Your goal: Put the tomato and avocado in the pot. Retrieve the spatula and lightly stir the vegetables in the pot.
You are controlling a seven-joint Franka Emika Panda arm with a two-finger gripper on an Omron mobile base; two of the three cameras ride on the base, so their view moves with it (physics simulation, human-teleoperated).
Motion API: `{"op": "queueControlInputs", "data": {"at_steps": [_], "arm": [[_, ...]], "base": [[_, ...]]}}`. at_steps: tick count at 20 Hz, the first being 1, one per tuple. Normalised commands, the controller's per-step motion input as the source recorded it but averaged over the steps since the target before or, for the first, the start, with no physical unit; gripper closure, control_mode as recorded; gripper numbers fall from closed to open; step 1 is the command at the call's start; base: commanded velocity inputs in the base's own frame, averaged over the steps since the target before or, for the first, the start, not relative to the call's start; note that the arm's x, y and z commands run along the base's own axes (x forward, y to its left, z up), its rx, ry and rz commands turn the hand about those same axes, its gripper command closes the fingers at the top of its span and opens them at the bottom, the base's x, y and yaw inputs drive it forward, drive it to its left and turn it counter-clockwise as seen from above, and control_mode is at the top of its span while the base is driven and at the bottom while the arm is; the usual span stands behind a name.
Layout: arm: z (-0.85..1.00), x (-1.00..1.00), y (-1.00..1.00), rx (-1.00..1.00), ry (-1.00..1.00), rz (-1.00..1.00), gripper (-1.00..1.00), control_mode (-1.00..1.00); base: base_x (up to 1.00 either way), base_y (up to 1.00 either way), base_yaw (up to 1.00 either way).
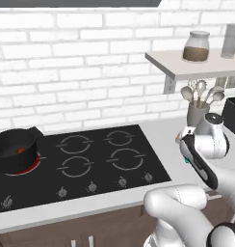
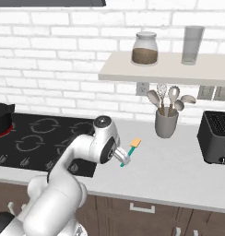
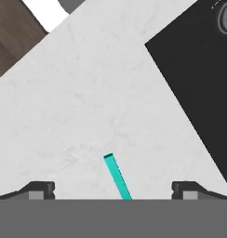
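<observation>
Hovering: my gripper (image 3: pixel 113 191) over the countertop (image 3: pixel 83 111).
Fingers: spread wide, holding nothing.
Spatula (image 3: pixel 117 176): flat between my fingertips, untouched.
Pot (image 1: pixel 14 148): far off, on the cooktop (image 1: pixel 90 159).

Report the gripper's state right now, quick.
Gripper: open, jaws spread wide, holding nothing; the slim teal-handled spatula lies on the white counter between the two dark fingertips.
</observation>
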Motion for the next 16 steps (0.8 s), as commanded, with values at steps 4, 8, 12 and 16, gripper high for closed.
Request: {"op": "queueControlInputs", "data": {"at_steps": [4,8,12,16], "arm": [[-0.18,0.14,-0.02,-0.16,0.00,0.13,-1.00,-1.00],[-0.13,0.10,-0.05,-0.06,0.00,0.14,-1.00,-1.00],[-0.14,0.13,-0.25,0.00,0.00,0.15,-1.00,-1.00],[-0.30,0.20,-0.18,0.00,0.03,0.14,-1.00,-1.00]], "base": [[0.00,0.00,0.00],[0.00,0.00,0.00],[0.00,0.00,0.00],[0.00,0.00,0.00]]}}
